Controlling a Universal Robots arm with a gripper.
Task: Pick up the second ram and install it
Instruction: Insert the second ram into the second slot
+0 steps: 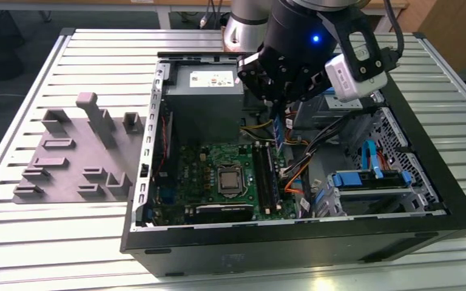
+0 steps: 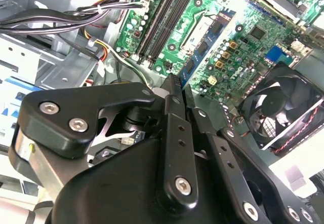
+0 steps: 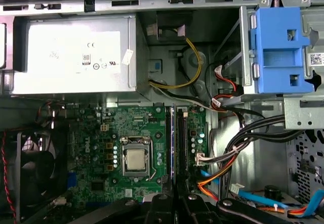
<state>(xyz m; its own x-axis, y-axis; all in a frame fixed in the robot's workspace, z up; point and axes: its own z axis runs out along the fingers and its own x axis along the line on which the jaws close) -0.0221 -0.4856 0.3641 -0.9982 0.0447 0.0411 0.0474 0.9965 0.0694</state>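
Note:
My gripper hangs inside the open computer case, shut on the second ram. The ram is a thin board with a bluish face, held on edge under the fingers. In the first wrist view the second ram shows edge-on, running out from the gripper right over the long black memory slots of the green motherboard. I cannot tell whether it touches a slot. The second wrist view looks past the closed black fingers down at the slots.
The grey power-supply box lies beyond the motherboard. Bundled cables and a blue drive bracket sit beside the slots, with a case fan on the other side. A grey parts fixture lies on the slatted table at the exterior view's left.

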